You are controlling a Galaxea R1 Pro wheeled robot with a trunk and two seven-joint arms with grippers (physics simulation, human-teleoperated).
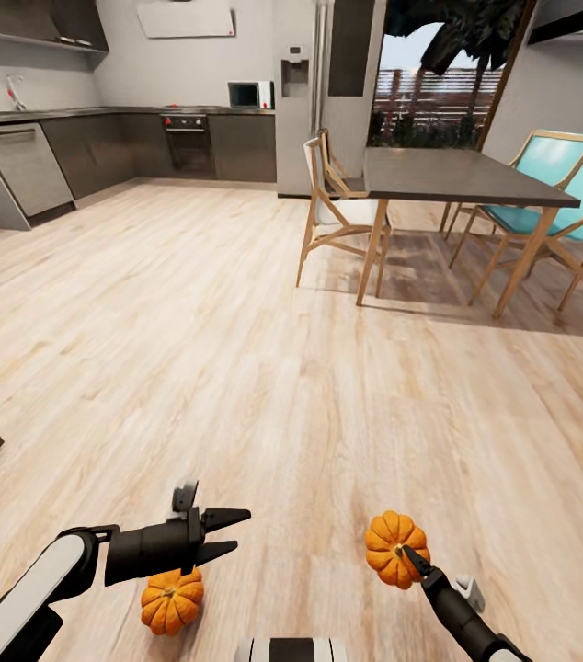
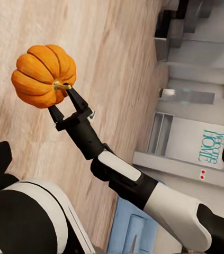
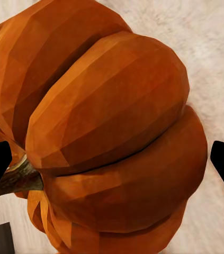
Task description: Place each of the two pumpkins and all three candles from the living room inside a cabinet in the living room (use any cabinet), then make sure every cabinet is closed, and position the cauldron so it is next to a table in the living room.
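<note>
Currently our right fingers (image 1: pixel 410 555) hold a ribbed orange pumpkin (image 1: pixel 394 547) by one side of its body, aloft over the plank floor (image 1: pixel 236 349). Left fingers (image 1: pixel 227 533) spread, empty, above a second pumpkin (image 1: pixel 171 601) whose support we cannot tell.

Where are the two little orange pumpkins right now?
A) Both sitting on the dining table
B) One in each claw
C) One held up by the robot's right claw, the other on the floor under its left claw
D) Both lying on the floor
C: the right gripper holds one pumpkin by one side of its body, while the other pumpkin sits on the floor beneath the open, empty left gripper.
</note>
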